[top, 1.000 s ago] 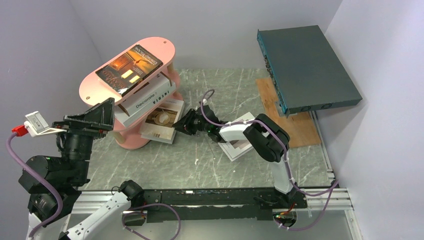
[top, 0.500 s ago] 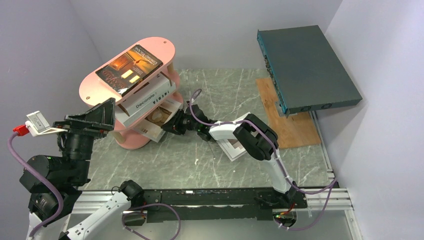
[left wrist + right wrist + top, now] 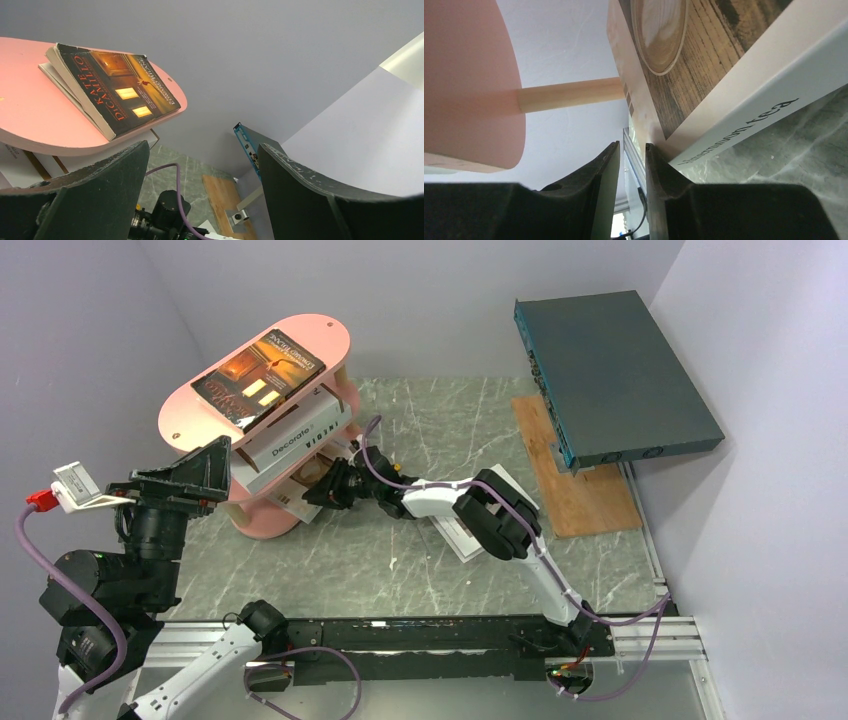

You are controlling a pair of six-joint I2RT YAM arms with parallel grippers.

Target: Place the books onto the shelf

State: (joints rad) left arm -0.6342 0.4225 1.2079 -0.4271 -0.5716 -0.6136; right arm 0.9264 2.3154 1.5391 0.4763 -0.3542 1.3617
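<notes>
The pink shelf [image 3: 190,412] stands at the back left. A dark orange-brown book [image 3: 258,375] [image 3: 117,92] lies on its top tier, and a white "Decorate" book [image 3: 295,436] on the middle tier. A white book with a wood-and-cup photo cover [image 3: 308,472] [image 3: 709,60] lies partly in the bottom tier. My right gripper [image 3: 322,490] [image 3: 631,146] is against that book's outer edge; its jaws are a narrow gap apart with nothing between them. Another white book [image 3: 458,532] lies on the table under the right arm. My left gripper [image 3: 212,468] [image 3: 202,150] hangs wide open and empty beside the shelf.
A large dark teal flat box [image 3: 610,375] [image 3: 247,145] leans at the back right over a brown wooden board [image 3: 580,490] [image 3: 220,192]. A wooden shelf post [image 3: 569,94] shows just beyond the right gripper. Walls close in on the left, back and right.
The right gripper has moved left toward the shelf, sliding the photo-cover book further into the bottom tier. The left arm has not moved.
</notes>
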